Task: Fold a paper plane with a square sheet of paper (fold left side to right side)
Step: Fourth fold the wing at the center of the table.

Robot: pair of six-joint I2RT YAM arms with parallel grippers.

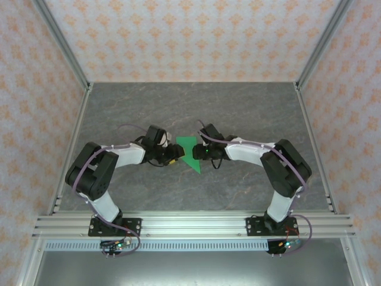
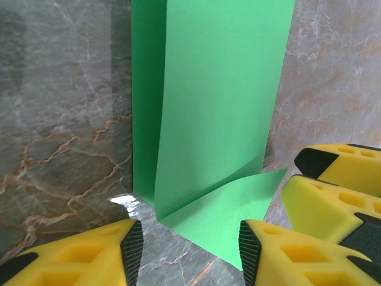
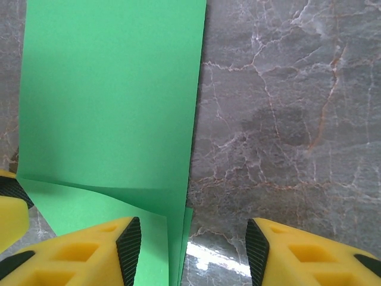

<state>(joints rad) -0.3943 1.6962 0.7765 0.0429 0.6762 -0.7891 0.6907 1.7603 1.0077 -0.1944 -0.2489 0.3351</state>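
Sheet of paper (image 1: 189,150): bright green, plain, folded in layers, with a point toward the near edge in the top view. It lay flat at mid-table on the grey marbled table (image 1: 238,107), directly between the two grippers. Left gripper (image 1: 171,156): at the sheet's left side. In the left wrist view its yellow, black-tipped fingers (image 2: 128,250) stood well apart and gripped nothing, with a loose corner of the paper (image 2: 214,89) lying in the gap and one layer lifting slightly off the layer beneath. Right gripper (image 1: 201,152): at the sheet's right side, close opposite the left one. In the right wrist view its fingers (image 3: 256,250) were likewise parted and held nothing, the long straight edge of the paper (image 3: 113,101) running down between them onto bare table.
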